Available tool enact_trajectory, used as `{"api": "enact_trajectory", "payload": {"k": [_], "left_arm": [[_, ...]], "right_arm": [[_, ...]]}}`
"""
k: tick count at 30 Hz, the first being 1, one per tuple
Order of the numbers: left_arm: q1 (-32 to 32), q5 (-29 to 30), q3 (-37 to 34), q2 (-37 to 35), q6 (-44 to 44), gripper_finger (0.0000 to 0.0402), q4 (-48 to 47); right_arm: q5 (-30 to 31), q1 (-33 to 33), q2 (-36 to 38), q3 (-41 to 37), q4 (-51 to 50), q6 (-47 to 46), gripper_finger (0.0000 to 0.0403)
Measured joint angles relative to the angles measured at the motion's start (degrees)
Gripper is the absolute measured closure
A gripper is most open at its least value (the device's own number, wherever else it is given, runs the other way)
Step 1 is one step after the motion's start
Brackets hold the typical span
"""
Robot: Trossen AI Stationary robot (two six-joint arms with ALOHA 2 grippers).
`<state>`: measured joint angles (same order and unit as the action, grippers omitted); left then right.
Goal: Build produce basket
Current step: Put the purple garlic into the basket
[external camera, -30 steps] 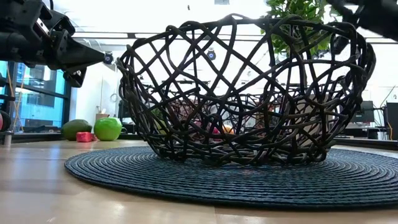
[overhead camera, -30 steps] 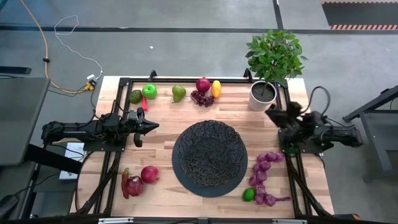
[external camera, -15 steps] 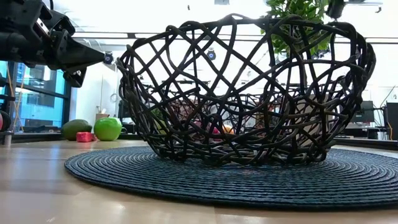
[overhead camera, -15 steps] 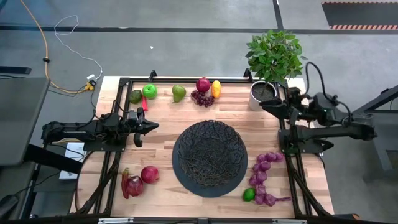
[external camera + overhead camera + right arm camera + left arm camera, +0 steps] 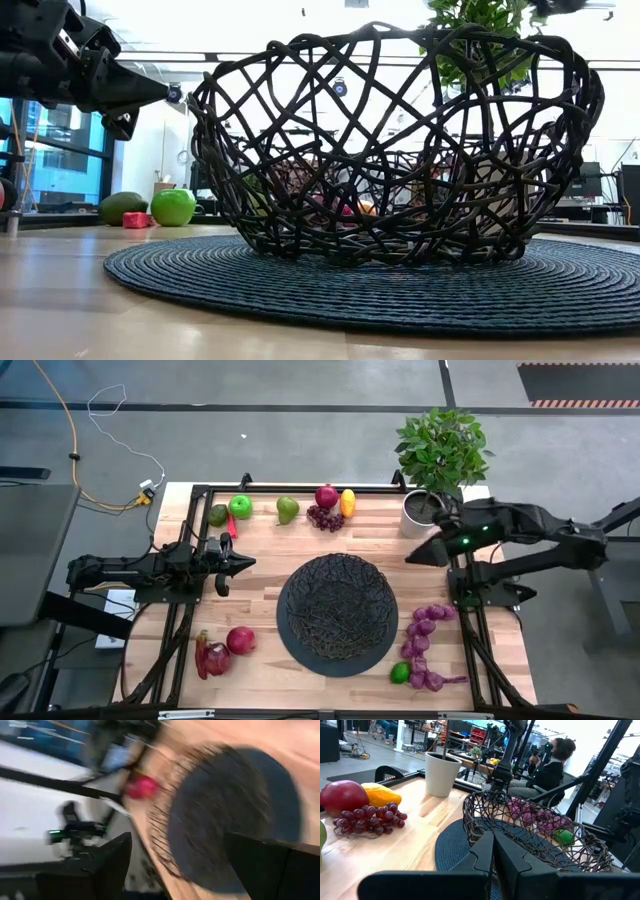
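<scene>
Basket (image 5: 337, 612) of black woven wire stands empty on a round dark mat (image 5: 300, 650) at the middle of the wooden table (image 5: 260, 555), and fills most of the low view. Produce lies around it in three groups. Along the far edge, in a row: an avocado (image 5: 217, 514), a green apple (image 5: 240, 506), a green pear (image 5: 287, 510), a red apple (image 5: 326, 496) with a bunch of purple grapes (image 5: 324, 517) just in front of it, and an orange-yellow fruit (image 5: 347, 502). At the near left of the mat: a red fruit (image 5: 240, 640) with a dark red vegetable (image 5: 210, 658) beside it. At the near right: a long string of purple produce (image 5: 424, 645) and a lime (image 5: 400, 672) next to its lower end. A grey pot (image 5: 420, 512) with a green plant (image 5: 441, 448) occupies the far right corner. The left gripper (image 5: 243, 564) is stationed to the left of the basket, well apart from it, pointing toward it, fingers pressed together and holding nothing, as the left wrist view confirms. The right gripper (image 5: 420, 552) hangs just in front of the pot, to the far right of the basket; in the right wrist view its fingers (image 5: 117, 865) stand apart with nothing between them.
</scene>
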<state>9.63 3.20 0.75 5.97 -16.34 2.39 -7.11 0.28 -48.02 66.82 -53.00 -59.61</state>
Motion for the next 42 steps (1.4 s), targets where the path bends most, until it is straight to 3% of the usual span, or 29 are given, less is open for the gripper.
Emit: {"api": "enact_trajectory", "payload": {"k": [4, 13, 22, 30, 38, 42], "left_arm": [[-0.01, 0.0, 0.0, 0.01, 0.01, 0.0398, 0.0], [-0.01, 0.0, 0.0, 0.01, 0.01, 0.0398, 0.0], [-0.02, 0.0, 0.0, 0.01, 0.01, 0.0398, 0.0], [-0.01, 0.0, -0.01, 0.01, 0.01, 0.0398, 0.0], [0.0, 0.0, 0.0, -0.01, 0.0, 0.0398, 0.0], [0.0, 0.0, 0.0, -0.01, 0.01, 0.0398, 0.0]], "right_arm": [[3.65, 3.78, -2.45, 1.98, -8.96, -7.77, 0.0107], [3.55, 17.44, -7.14, 1.7, -25.67, -35.15, 0.0107], [1.66, 28.11, -12.46, -5.11, -24.04, -52.9, 0.0107], [3.95, 33.33, -11.37, -18.26, -11.44, -66.48, 0.0107], [4.28, 34.77, -11.25, -27.01, -10.37, -72.01, 0.0107], [7.49, 34.63, -11.25, -29.12, -10.01, -72.48, 0.0107]]}}
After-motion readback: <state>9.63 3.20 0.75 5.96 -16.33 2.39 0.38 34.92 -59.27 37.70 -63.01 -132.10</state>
